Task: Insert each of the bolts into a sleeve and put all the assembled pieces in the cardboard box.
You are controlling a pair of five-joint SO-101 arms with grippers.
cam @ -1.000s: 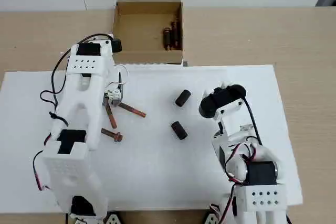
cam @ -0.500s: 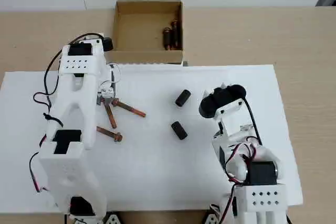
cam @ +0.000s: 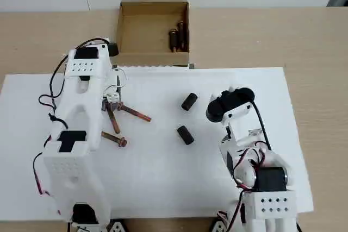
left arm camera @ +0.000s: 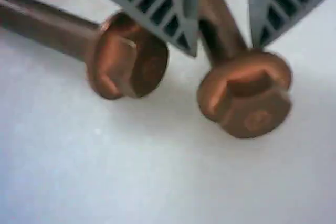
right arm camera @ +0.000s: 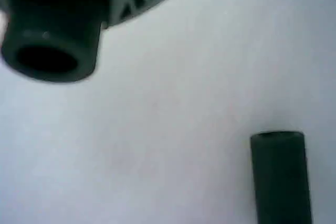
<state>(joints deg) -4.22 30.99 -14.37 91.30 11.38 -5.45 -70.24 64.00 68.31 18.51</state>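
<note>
Three copper bolts lie on the white sheet: one [cam: 113, 119] under my left gripper [cam: 111, 101], one [cam: 136, 113] angled to its right, one [cam: 114, 139] nearer the front. In the left wrist view the open left gripper [left arm camera: 223, 45] straddles the shaft of the bolt [left arm camera: 247, 98], which rests on the sheet beside a second bolt head [left arm camera: 128, 56]. Two black sleeves [cam: 189, 101] [cam: 185, 135] lie mid-sheet. My right gripper [cam: 231, 95] is shut on a third sleeve [right arm camera: 50, 40], its bore facing the camera; a loose sleeve [right arm camera: 278, 177] lies beyond it.
The cardboard box [cam: 136, 31] stands past the sheet's far edge, with assembled pieces [cam: 178, 35] against its right wall. The white sheet [cam: 163, 183] covers the wooden table. Cables hang from the left arm [cam: 51, 107].
The left arm swung left over the bolts, then edged back to the right. The bolts, the sleeves and the right arm have not moved.
</note>
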